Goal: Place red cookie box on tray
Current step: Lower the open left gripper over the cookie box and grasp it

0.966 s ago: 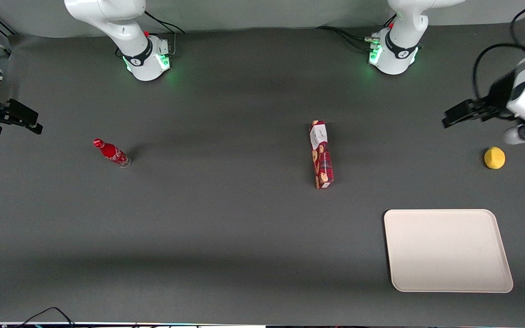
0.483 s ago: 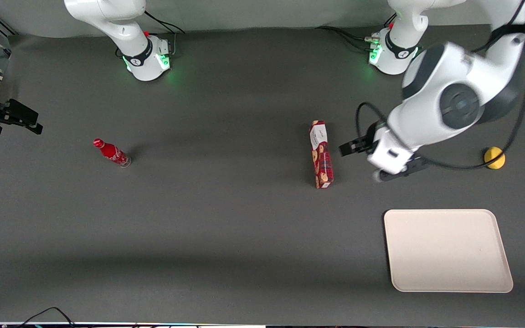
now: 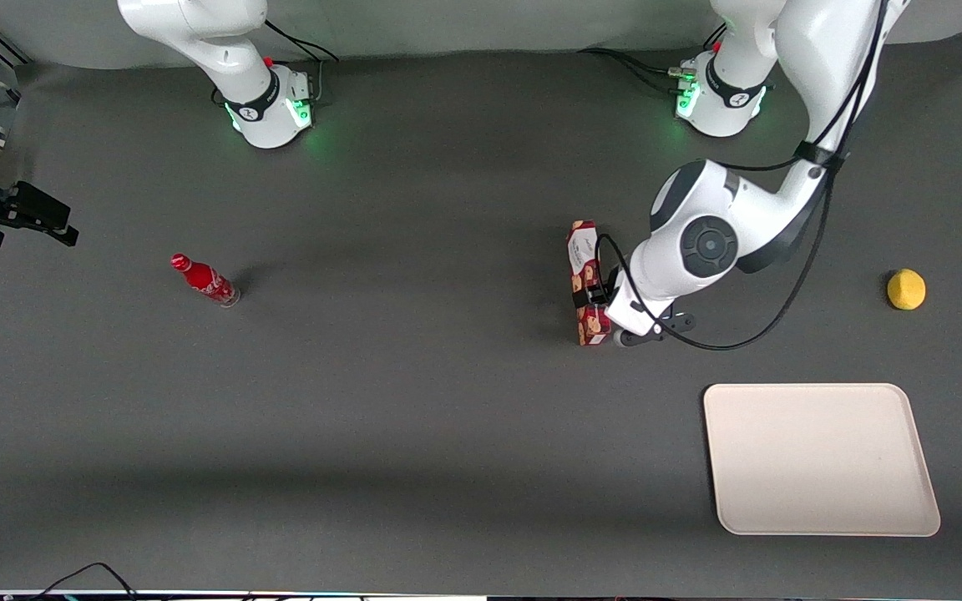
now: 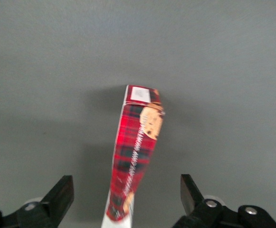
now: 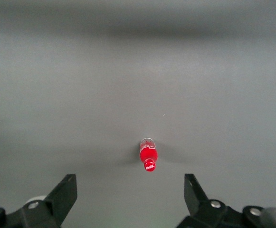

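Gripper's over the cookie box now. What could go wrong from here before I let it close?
The gripper is open, its fingers astride the red cookie box. The box runs slightly skewed between them, so closing may twist or tip it. It is long and narrow; it may sag or swing on the way to the tray.

Gripper [image 4: 126,197] w/ jaws spread wide, red cookie box [image 4: 135,152] between them, gaps both sides. Bare table [image 3: 656,367] btwn box & tray [image 3: 819,459]
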Robot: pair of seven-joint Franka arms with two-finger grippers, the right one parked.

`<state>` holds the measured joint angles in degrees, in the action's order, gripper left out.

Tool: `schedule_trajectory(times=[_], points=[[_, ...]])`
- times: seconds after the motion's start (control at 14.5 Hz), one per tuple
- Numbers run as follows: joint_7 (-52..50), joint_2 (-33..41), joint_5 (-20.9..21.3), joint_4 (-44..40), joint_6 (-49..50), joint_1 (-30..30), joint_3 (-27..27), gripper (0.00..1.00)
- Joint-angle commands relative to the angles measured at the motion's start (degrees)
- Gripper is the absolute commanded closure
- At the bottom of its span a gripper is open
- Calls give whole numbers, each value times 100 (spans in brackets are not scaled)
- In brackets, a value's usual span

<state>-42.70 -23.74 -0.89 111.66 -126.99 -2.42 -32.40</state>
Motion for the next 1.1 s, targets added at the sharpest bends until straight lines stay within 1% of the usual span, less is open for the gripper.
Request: schedule_trajectory(times=[0.0, 0.14, 0.21, 0.28, 0.34, 0.76, 0.9, 1.03], points=[[-125, -421, 606, 136, -466, 13, -30, 0], [-159, -544, 853, 390, -712, 66, -56, 0], [-255, -571, 862, 583, -974, 83, -56, 19], [-300, -571, 862, 741, -1125, 101, -65, 91], [-300, -580, 862, 778, -1144, 101, -65, 100], [-300, -431, 854, 647, -977, -13, -65, 100], [-230, -281, 854, 376, -567, -118, -39, 100], [-221, -150, 845, -212, 197, -188, 23, 100]])
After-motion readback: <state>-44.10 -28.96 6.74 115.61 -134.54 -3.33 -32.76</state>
